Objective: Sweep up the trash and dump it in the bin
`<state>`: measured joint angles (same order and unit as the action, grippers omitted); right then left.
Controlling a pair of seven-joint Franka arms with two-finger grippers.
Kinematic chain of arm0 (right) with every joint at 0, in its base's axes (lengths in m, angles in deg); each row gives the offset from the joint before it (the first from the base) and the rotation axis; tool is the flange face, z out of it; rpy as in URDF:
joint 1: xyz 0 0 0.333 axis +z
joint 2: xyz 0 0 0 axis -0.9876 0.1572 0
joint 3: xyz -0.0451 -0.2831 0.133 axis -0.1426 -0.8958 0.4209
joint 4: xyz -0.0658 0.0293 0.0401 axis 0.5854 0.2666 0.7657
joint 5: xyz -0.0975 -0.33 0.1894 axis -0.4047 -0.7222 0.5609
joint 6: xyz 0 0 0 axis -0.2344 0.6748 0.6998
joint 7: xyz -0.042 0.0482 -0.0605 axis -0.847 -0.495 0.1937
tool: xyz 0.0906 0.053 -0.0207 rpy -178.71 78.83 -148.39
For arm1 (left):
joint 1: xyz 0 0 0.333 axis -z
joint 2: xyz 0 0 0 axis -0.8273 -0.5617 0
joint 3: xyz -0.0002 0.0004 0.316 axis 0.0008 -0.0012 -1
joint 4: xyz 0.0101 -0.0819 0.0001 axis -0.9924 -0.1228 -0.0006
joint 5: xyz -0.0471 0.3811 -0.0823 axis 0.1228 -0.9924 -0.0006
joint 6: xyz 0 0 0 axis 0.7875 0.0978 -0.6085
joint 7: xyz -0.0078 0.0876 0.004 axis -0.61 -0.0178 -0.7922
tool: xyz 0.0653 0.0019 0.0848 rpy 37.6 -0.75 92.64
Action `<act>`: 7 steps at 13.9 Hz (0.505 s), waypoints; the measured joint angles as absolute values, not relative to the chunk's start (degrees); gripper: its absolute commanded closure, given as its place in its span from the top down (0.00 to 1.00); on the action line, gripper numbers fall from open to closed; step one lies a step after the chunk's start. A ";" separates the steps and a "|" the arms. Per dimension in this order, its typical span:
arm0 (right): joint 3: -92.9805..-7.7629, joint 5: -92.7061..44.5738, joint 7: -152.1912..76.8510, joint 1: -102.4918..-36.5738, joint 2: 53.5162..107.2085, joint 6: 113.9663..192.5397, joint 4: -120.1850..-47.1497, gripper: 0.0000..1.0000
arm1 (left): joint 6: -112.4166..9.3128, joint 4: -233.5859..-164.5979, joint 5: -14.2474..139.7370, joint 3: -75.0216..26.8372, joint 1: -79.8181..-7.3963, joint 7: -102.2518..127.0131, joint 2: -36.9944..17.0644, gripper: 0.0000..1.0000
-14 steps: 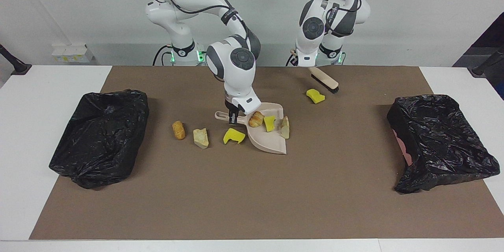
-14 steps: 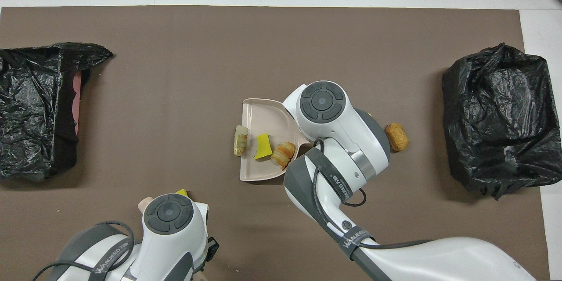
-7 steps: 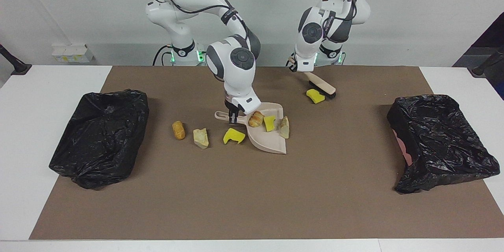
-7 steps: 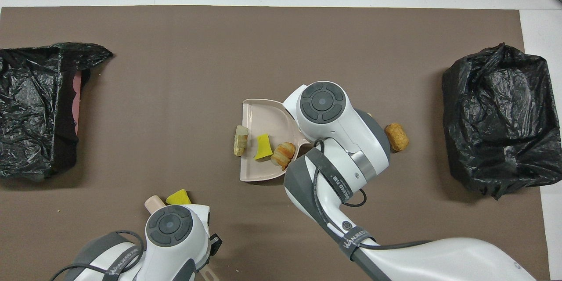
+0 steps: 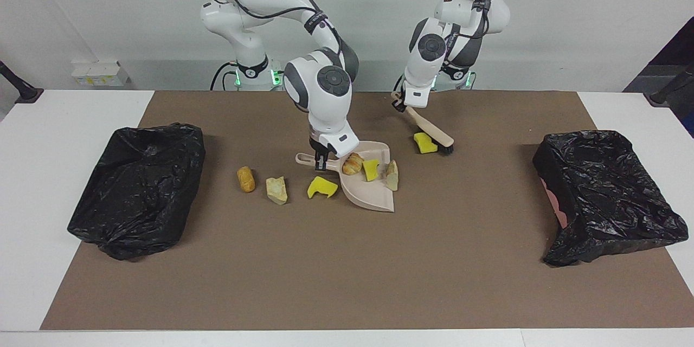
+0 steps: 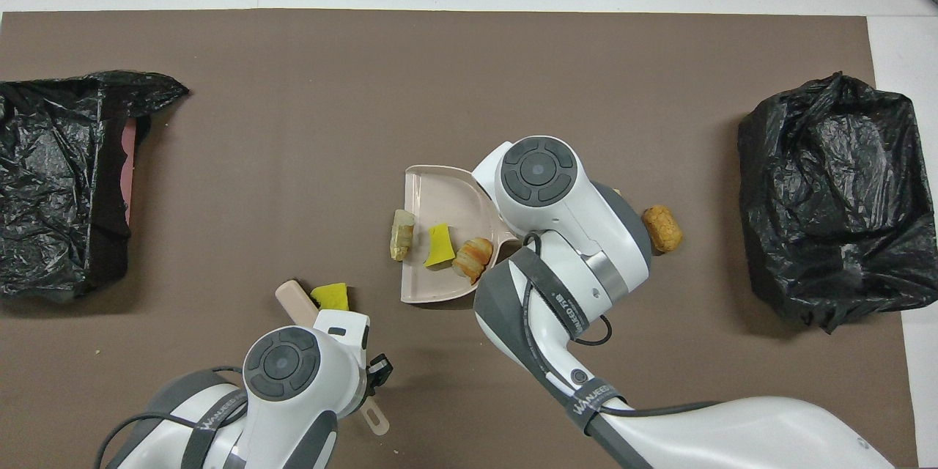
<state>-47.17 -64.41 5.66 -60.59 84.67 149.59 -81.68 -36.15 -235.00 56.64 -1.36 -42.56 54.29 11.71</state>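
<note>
My right gripper (image 5: 321, 158) is shut on the handle of the beige dustpan (image 5: 368, 195), which is tilted, its handle held up and its lip down on the brown mat. In the pan lie a croissant piece (image 5: 353, 164) and a yellow sponge chunk (image 5: 371, 169); a pale bread scrap (image 5: 391, 175) straddles its open lip. My left gripper (image 5: 404, 103) is shut on the beige brush (image 5: 431, 127), whose bristles touch another yellow sponge (image 5: 425, 142) (image 6: 331, 297) beside the pan's mouth. Beside the handle, toward the right arm's end, lie a yellow sponge (image 5: 321, 187), a pale bread chunk (image 5: 276, 190) and a golden-brown piece (image 5: 245, 179) (image 6: 663, 229).
Two bins lined with black bags stand on the mat, one at the right arm's end (image 5: 138, 184) and one at the left arm's end (image 5: 607, 195). White tabletop (image 5: 32, 173) borders the mat.
The left arm has swung the brush away from the robots and toward the dustpan, pushing the yellow sponge along with it. The right arm and the dustpan have stayed still.
</note>
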 measured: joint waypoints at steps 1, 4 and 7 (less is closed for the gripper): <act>-47.17 -64.41 5.66 -60.59 84.67 149.59 -81.70 0.00 | -37.58 -232.97 56.66 -1.37 -42.56 53.09 9.91 0.00; -47.17 -64.41 5.66 -60.59 84.66 149.59 -81.73 0.00 | -38.73 -227.35 56.82 -1.47 -42.58 49.23 5.00 0.00; -47.17 -64.41 5.66 -60.60 84.65 149.59 -81.75 0.00 | -39.53 -224.58 56.94 -1.18 -42.50 46.78 1.96 0.00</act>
<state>-47.17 -64.41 5.66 -60.60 84.65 149.59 -81.75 -39.53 -224.58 56.94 -1.18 -42.50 46.78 1.96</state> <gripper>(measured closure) 0.683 0.727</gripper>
